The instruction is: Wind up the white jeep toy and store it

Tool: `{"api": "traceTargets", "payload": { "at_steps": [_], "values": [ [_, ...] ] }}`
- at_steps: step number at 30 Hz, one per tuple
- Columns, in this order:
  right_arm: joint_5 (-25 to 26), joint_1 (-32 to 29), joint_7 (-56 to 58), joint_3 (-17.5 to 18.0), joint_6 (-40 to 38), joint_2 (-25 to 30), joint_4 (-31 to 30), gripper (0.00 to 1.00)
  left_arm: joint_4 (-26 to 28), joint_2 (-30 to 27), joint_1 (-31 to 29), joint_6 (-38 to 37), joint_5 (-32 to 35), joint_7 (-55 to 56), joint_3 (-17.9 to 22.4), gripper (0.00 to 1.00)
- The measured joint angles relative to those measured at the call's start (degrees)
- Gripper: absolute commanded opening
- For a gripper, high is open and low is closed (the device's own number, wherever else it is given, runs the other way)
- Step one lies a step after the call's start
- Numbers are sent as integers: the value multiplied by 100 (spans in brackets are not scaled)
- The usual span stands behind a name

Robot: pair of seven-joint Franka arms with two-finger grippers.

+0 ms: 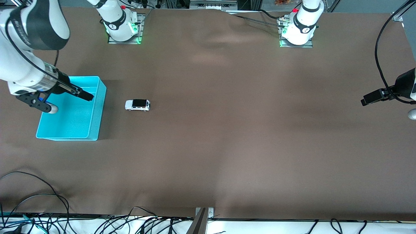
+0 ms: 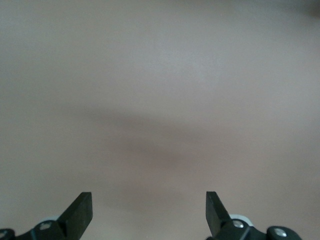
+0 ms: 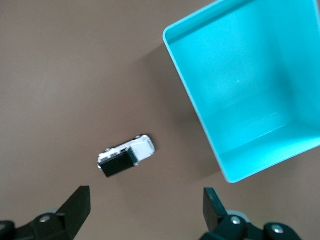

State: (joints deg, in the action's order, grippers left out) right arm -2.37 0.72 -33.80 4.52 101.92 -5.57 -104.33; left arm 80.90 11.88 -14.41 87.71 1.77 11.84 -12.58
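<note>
White jeep toy (image 1: 137,105) sits on tabletop beside turquoise bin (image 1: 94,130). Right gripper (image 1: 68,101) over bin, wide open, empty. Left gripper (image 2: 149,212) waits at tabletop's edge, open, empty.

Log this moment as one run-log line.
white jeep toy: on table beside turquoise bin | right gripper: open over bin | left gripper: open, waiting

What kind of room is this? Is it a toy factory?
More likely a robot lab: two robot arms bolted to a brown-covered table, loose cables along its edge, and only a white jeep toy beside a turquoise bin.
</note>
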Motion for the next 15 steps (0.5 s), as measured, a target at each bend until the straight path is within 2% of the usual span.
{"api": "traceTargets", "payload": {
  "at_steps": [10,15],
  "values": [
    [-80,295,-1715,15,678,-187,-557,100,0,2,2,0,0,0,0,100],
    [-81,407,-2163,25,1015,-240,-906,100,0,9,6,0,0,0,0,100]
  ]
}}
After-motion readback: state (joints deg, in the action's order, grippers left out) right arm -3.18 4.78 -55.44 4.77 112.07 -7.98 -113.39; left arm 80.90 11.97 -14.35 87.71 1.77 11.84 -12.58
